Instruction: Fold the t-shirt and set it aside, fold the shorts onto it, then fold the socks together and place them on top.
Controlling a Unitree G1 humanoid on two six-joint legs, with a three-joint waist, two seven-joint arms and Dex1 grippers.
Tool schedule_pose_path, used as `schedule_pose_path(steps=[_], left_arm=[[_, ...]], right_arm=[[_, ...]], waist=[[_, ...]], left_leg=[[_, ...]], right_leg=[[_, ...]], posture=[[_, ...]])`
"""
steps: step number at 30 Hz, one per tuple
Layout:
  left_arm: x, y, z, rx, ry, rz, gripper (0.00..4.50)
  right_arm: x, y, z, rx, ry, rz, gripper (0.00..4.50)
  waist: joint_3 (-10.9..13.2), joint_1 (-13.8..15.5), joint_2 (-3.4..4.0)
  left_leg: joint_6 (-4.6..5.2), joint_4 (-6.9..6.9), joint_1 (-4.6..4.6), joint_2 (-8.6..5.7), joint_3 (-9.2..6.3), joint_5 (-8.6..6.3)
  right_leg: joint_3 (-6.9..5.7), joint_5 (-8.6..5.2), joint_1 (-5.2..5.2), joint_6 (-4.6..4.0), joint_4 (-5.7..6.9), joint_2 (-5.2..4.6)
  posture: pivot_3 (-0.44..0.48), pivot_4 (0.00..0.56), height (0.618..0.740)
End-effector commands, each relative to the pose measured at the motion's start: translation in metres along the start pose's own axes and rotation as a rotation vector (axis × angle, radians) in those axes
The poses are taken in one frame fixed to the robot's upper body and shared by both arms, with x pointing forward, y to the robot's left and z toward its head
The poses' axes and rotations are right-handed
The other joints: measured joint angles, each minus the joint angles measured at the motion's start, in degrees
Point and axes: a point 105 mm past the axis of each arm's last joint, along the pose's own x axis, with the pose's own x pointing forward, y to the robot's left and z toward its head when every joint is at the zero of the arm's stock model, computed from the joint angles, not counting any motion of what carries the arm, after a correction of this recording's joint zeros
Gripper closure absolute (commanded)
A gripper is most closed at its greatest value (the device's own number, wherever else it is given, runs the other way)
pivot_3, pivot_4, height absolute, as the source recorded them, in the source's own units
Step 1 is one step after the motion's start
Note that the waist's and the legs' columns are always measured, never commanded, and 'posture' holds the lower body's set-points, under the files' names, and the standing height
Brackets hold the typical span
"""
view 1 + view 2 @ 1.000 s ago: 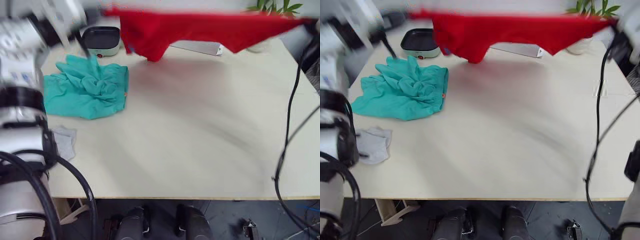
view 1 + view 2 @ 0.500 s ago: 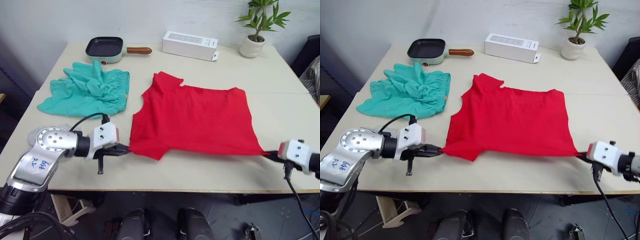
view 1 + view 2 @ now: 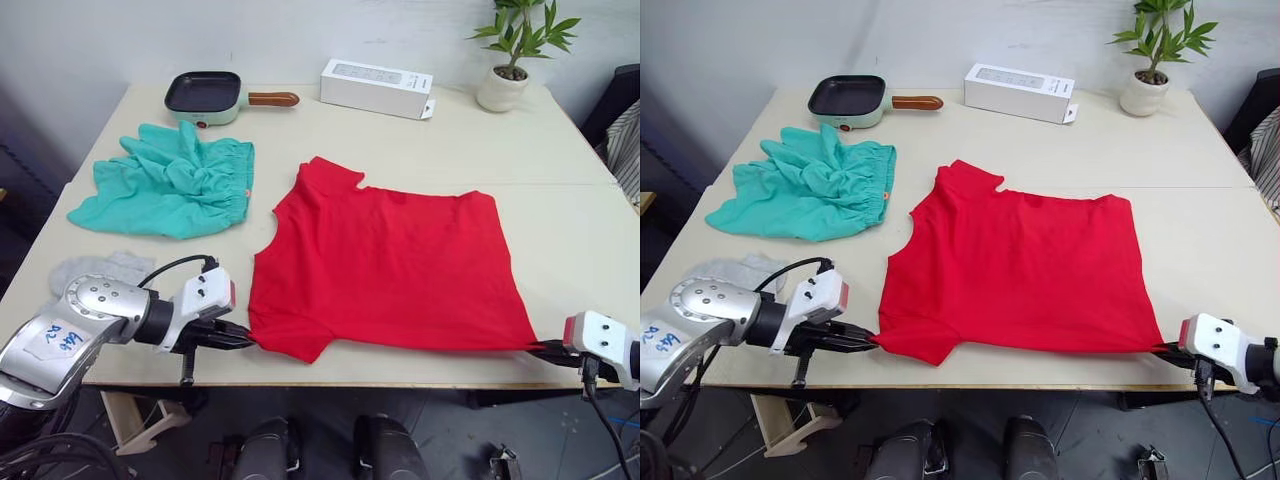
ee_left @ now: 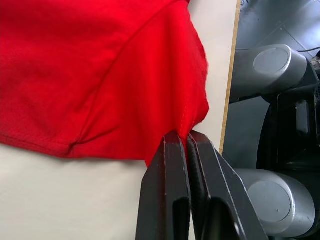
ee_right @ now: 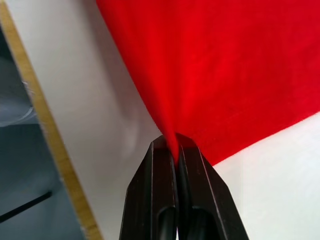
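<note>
**Two grippers clamped on the spread t-shirt**

Both near corners of the red t-shirt are held at the front edge of the table. The left gripper is closed on the sleeve-side corner, with its fingers pressed together over a pinch of red fabric — the same is seen at the right gripper, whose fingers are shut on the hem corner just beside the table's edge.

The t-shirt is laid flat and spread wide, taken here as the landmark. Its neck opening is turned toward the teal shorts, which are bunched in a heap just beside it on the robot's left, apart from the red cloth. The grey socks are found nearer the front edge than the shorts, also to the t-shirt's left and close to the left arm.

Beyond the t-shirt, toward the wall, a small pan with a wooden handle is set behind the shorts, a white box is placed straight behind the shirt, and a potted plant is stood at the far right corner — all well apart from the garment.
</note>
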Motion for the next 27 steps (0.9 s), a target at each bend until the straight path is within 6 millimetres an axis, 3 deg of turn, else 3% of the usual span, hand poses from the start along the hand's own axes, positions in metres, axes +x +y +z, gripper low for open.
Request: schedule_pose_path(steps=[1, 5, 16, 27], left_arm=[[-0.005, 0.013, 0.007, 0.047, -0.004, 0.006, 4.5], [-0.003, 0.027, 0.009, 0.064, 0.011, -0.048, 4.5], [0.01, 0.092, 0.03, 0.092, -0.039, -0.047, 4.5], [0.016, 0.111, 0.034, 0.018, -0.101, -0.027, 4.5]], right_arm=[[-0.01, -0.008, 0.01, 0.011, 0.002, 0.014, 4.47], [-0.008, -0.011, 0.012, 0.065, 0.014, 0.053, 4.47], [-0.001, -0.042, 0.03, 0.242, -0.035, 0.043, 4.47], [0.004, -0.046, 0.024, 0.391, -0.078, -0.002, 4.47]], waist=[[0.0, 0.16, 0.0], [0.0, 0.69, 0.0], [0.0, 1.21, -0.05], [0.0, 1.17, -0.08]], left_leg=[[-0.01, 0.01, 0.0, 0.0, 0.0, 0.01], [-0.02, 0.01, -0.02, -0.01, 0.02, 0.01], [0.38, 0.52, -0.39, -0.07, 0.27, 0.13], [0.55, 0.67, -0.49, -0.09, 0.29, 0.05]], right_leg=[[0.0, 0.0, 0.0, 0.0, 0.01, 0.0], [-0.02, 0.0, -0.05, -0.01, 0.01, -0.01], [-0.2, -0.02, -0.54, -0.02, 0.65, 0.15], [-0.17, 0.02, -0.57, 0.06, 0.68, -0.06]], posture=[[0.0, 0.15, 0.74], [0.0, 0.15, 0.74], [0.0, 0.15, 0.74], [0.0, 0.15, 0.74]])
